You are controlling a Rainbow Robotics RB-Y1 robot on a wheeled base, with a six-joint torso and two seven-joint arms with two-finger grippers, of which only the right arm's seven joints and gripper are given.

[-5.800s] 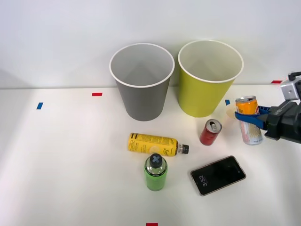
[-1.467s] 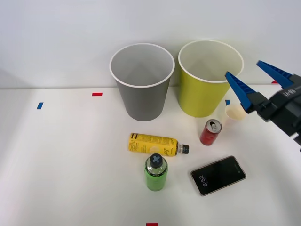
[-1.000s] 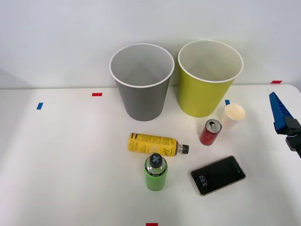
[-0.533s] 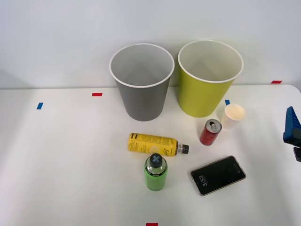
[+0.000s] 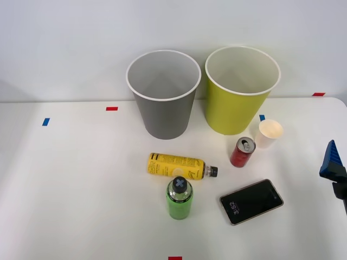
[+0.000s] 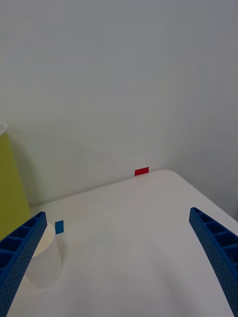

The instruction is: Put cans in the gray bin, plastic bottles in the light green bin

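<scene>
While the right gripper [image 6: 119,267] hangs at the table's [image 5: 81,179] right edge, its two blue fingers [image 6: 20,257] stand spread wide — nothing between them, nothing held. From the front just one blue finger pokes in at the right margin, well apart from the cans and bottles.

Gray bin [image 5: 164,92] and green bin [image 5: 242,88] upright at the back, side by side, gray on the left; from here both insides look bare as far down as I can see.

Red can [image 5: 242,151] upright, just in front of the green bin, a white paper cup [image 5: 269,134] just beside it on the right (the cup sits close to the left finger in the wrist view, next to a small blue tape mark [image 6: 59,227]).

Yellow bottle [image 5: 179,166] lying on its side mid-table, black cap toward the right. Green bottle [image 5: 179,198] standing just in front of it — nearly touching.

Black phone [image 5: 251,201] flat, screen lit, right of the green bottle.
</scene>
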